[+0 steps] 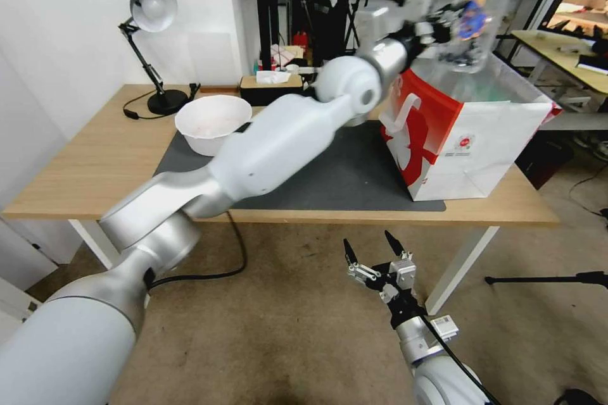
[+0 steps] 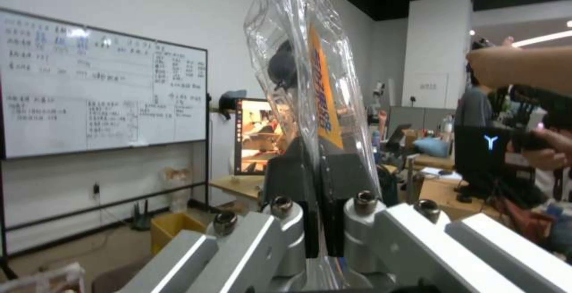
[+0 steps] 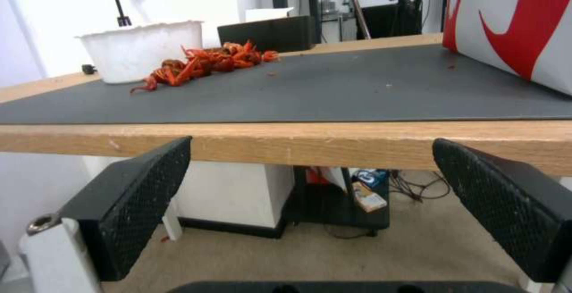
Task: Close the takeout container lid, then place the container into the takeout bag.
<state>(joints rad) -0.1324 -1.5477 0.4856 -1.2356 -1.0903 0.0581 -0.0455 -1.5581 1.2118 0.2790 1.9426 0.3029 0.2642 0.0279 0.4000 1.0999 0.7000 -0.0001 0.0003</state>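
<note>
Lid (image 2: 321, 101) shut; my left gripper (image 2: 319, 239) clamps the takeout container (image 1: 472, 12) above the takeout bag (image 1: 468, 139), undropped; right gripper (image 1: 375, 253) spread below.

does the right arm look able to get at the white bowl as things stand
Probably not easily: the right gripper hangs open below the table edge, and the bowl sits far across, behind the left arm.

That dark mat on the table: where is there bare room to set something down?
The dark mat is bare between the crayfish and the takeout bag. Red crayfish crowd the bowl's side. The left hand holds the takeout container above the bag.
</note>
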